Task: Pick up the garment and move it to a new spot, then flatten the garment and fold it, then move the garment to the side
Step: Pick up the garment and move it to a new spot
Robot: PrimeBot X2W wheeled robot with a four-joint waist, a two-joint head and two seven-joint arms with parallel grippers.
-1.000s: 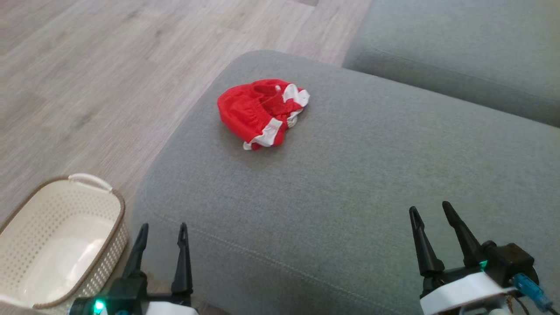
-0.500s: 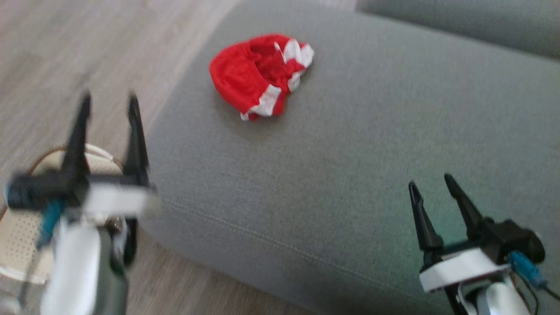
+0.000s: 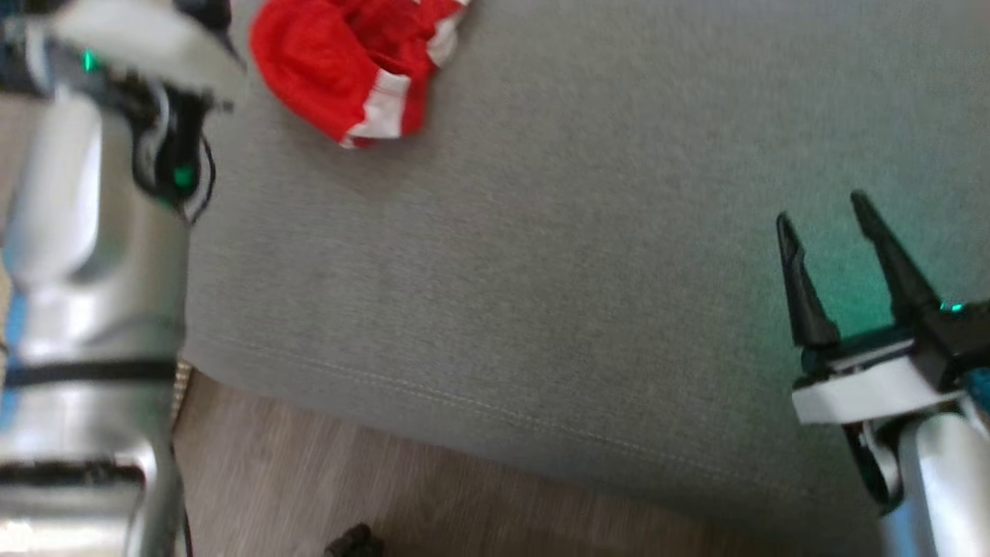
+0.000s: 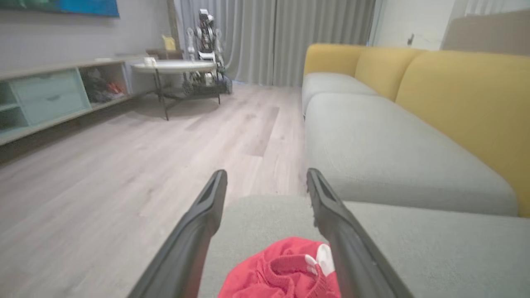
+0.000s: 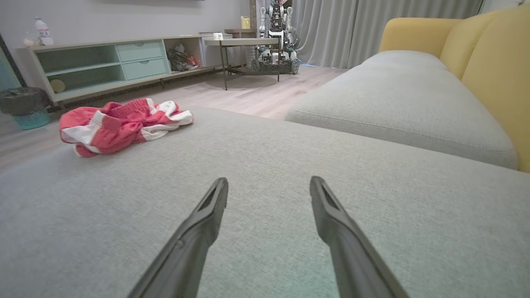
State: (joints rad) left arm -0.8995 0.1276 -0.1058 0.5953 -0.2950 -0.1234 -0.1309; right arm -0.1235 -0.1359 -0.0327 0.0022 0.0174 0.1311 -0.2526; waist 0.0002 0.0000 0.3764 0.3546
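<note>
The crumpled red garment with white bands (image 3: 348, 62) lies on the broad grey fabric seat cushion (image 3: 541, 271) of a sofa, near the cushion's left edge, where the pale wood-plank floor (image 3: 387, 495) begins. The left jaws stand wide open right at it: in the left wrist view the red cloth (image 4: 285, 273) shows low between the two long dark fingers (image 4: 198, 231), though whether they touch it cannot be told. In the head view the silver left forearm (image 3: 93, 232) rises along the cushion's left side and partly hides that edge. The right jaws are also wide open and hold nothing, their dark fingers (image 3: 804, 302) hovering over the cushion well to the right of the garment (image 5: 120, 124), with bare grey fabric between. Beyond lies a second grey seat cushion (image 4: 393, 145) backed by mustard-yellow back cushions (image 4: 468, 95). Across the floor are a round pale-topped table on thin dark legs (image 4: 174, 66), another wheeled robot (image 4: 205, 37) before grey curtains (image 4: 290, 37), a long low shelf unit with pale green drawers (image 5: 103, 62), and a teal bin lined with a black bag (image 5: 25, 105).
</note>
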